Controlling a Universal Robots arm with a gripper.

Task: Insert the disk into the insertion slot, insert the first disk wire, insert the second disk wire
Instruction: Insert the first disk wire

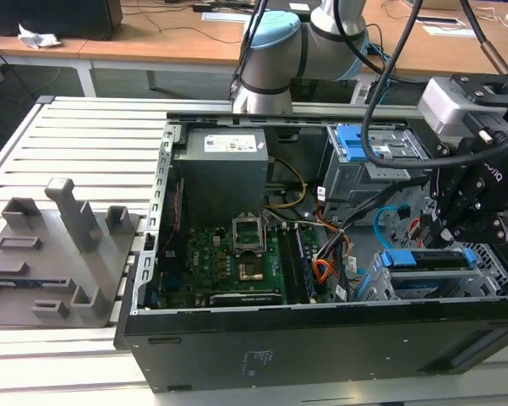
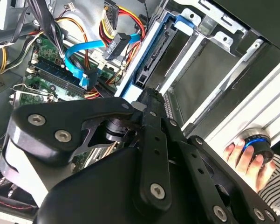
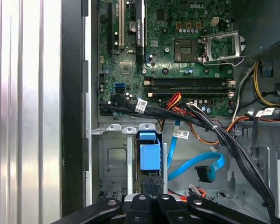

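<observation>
Where the disk [image 1: 418,259] sits, the gripper [image 1: 448,237] hangs — close.

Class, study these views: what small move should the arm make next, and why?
Probably lift the closed gripper gently away from the disk. The gripper is right at the disk's end, the disk seems to sit in the slot, and the blue wire lies loose beside it.
</observation>
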